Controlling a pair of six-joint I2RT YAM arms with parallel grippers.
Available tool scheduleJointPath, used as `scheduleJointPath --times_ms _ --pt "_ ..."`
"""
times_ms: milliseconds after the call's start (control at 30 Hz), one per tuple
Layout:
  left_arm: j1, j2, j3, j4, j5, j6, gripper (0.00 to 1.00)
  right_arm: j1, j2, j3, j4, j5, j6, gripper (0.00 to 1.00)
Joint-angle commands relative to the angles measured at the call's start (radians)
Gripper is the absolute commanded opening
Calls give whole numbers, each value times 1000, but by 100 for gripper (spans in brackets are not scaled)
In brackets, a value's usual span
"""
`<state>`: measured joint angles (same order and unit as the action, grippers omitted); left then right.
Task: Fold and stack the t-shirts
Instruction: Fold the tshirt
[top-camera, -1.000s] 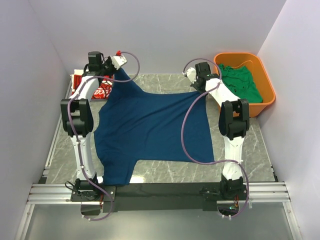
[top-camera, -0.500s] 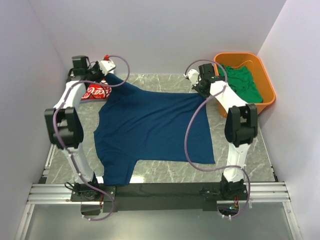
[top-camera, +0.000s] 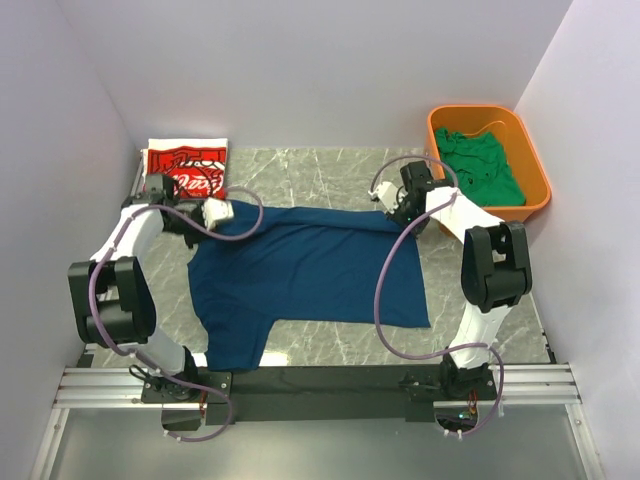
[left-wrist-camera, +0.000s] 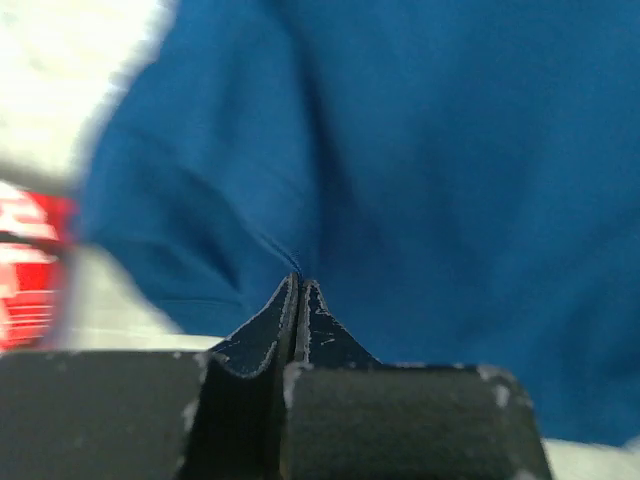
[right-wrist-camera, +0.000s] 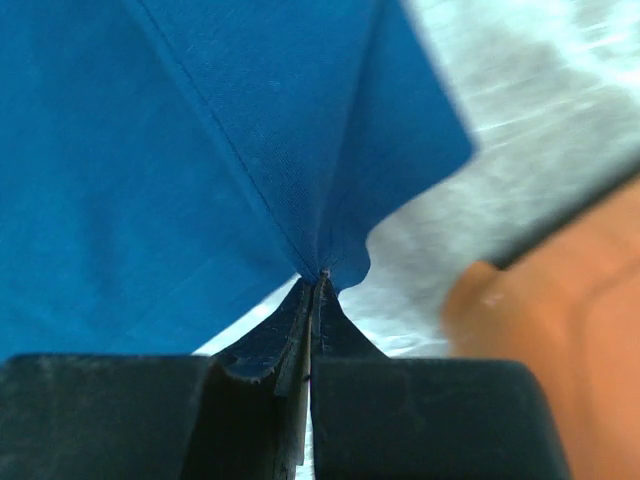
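The navy blue t-shirt (top-camera: 300, 275) lies on the table, plain side up, its far edge lifted and drawn toward the near side. My left gripper (top-camera: 222, 216) is shut on its far left part, and the cloth (left-wrist-camera: 420, 160) fills the left wrist view. My right gripper (top-camera: 396, 207) is shut on its far right corner (right-wrist-camera: 330, 255). A red t-shirt with white lettering (top-camera: 187, 165) lies folded at the far left. A green t-shirt (top-camera: 480, 165) sits in the orange tub (top-camera: 535, 205).
The orange tub stands at the far right beside the right arm and shows in the right wrist view (right-wrist-camera: 560, 340). White walls close in the left, far and right sides. Grey marble table (top-camera: 320, 170) shows beyond the shirt.
Both grippers have pulled the navy shirt's far edge toward the near side, over the shirt. The left arm has moved off most of the red shirt, which now shows almost whole.
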<state>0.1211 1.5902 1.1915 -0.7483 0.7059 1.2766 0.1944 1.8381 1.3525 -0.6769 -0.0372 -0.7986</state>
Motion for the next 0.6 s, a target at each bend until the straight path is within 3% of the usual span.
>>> scheduleJointPath --times_ms 0,100,167,333,433,567 --pt "5 -68 -82 -166 -3 96 1 10 -31 -18 -9 -26 -4 0" --pt "0 -105 -141 -148 -26 60 1 11 -30 -32 3 -23 1 0" --pt "-3 -108 -139 -100 -55 -40 1 10 -28 -13 -7 -24 9 0" --pt "28 -59 25 -178 -57 -177 1 8 -45 66 -58 -38 16 0" --pt "54 -61 71 -250 -23 -155 1 7 -69 77 -85 -56 12 0" --pt "64 -101 16 -250 -52 -111 1 8 -102 30 -107 -66 -7 0"
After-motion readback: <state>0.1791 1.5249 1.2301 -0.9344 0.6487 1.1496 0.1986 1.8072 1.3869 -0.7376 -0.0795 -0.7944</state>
